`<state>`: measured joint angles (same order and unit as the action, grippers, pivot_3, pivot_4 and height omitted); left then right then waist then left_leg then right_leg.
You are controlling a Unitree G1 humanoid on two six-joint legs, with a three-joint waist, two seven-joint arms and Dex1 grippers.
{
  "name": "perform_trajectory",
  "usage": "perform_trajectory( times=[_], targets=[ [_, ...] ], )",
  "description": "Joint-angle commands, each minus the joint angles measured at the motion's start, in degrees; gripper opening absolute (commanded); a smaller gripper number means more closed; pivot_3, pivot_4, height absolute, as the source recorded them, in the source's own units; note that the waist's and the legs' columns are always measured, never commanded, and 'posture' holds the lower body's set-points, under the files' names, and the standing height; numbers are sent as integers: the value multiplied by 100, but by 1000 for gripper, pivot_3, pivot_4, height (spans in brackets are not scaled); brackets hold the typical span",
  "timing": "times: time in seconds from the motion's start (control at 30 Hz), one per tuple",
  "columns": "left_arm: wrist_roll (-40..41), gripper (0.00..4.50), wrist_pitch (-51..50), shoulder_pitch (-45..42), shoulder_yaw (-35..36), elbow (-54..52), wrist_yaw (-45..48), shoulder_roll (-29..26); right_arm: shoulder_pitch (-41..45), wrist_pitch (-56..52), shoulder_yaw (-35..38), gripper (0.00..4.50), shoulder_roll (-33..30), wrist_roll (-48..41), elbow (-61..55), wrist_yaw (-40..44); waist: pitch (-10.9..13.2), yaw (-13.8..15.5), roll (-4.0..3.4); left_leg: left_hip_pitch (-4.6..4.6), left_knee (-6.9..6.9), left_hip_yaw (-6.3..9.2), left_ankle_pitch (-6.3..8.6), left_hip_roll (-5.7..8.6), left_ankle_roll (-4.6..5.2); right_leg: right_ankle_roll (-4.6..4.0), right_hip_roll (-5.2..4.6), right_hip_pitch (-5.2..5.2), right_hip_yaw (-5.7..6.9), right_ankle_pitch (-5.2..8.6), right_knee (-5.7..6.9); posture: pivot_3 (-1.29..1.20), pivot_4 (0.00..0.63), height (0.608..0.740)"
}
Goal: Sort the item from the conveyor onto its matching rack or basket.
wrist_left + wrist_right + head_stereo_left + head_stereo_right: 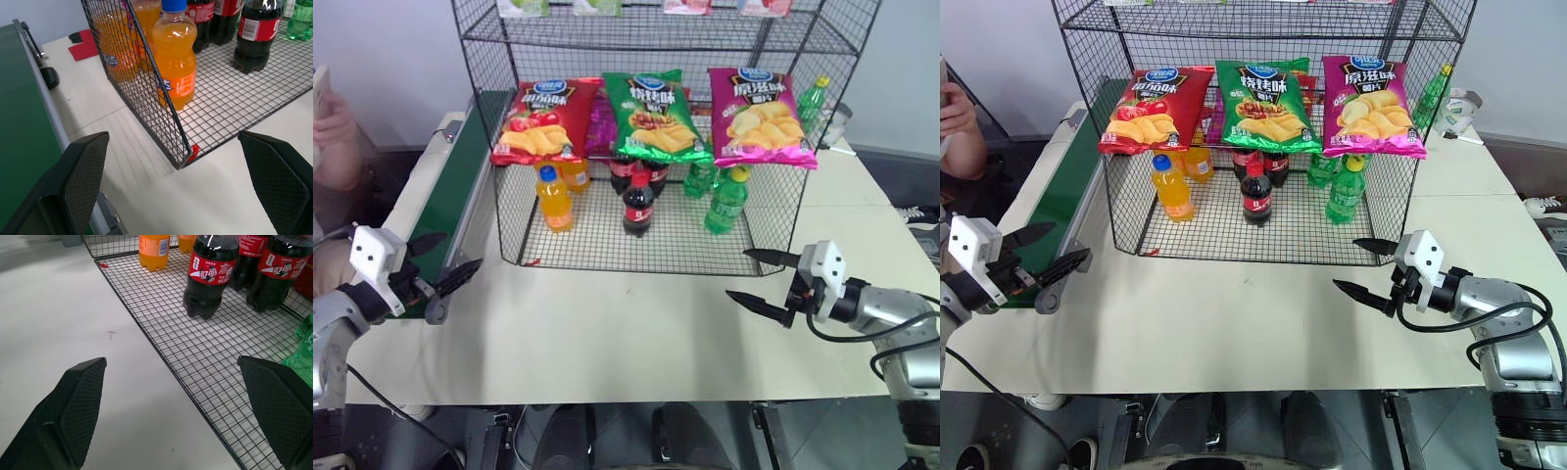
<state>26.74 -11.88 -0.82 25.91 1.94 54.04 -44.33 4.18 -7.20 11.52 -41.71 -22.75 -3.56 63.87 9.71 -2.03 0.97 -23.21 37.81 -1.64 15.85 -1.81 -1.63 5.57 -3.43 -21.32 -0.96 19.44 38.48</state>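
The green chip bag [656, 116] lies on the middle tier of the black wire rack [597, 250], between a red bag [543, 119] and a magenta bag [761, 116]. At the left runs the dark-green conveyor [450, 186], and the stretch of belt I see carries nothing. My left gripper [460, 251] hovers open and empty over the conveyor's near end, just off the rack's front left corner. My right gripper [736, 273] is open and empty above the table by the rack's front right corner. In the wrist views the fingers [83, 181] [73, 406] stand wide apart with nothing between them.
Orange soda [554, 198], cola [637, 204] and green soda [727, 201] bottles stand on the rack's bottom tier. A person's hand [331, 132] is at the far left beside the conveyor. Bare pale tabletop [607, 333] stretches in front of the rack.
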Motion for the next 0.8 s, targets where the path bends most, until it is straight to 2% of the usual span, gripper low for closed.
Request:
perform_trajectory(
  times=[0.03, 0.8],
  targets=[
    [30, 4500, 126, -36, 94, -44, 21, -51, 116, 56, 45, 4478, -83, -49, -50, -5, 0, -4, 0, 0, 1, 0, 0, 0, 0, 0, 0, 0, 0, 0, 1, 0, 150, 739],
    [26, 4500, 201, -2, 99, -71, 17, -54, 207, 46, 9, 4478, -32, -36, 10, -121, 0, 1, 0, 0, 7, 0, 0, 0, 0, 0, 0, 0, 0, 0, 8, 0, 150, 739]
  ],
)
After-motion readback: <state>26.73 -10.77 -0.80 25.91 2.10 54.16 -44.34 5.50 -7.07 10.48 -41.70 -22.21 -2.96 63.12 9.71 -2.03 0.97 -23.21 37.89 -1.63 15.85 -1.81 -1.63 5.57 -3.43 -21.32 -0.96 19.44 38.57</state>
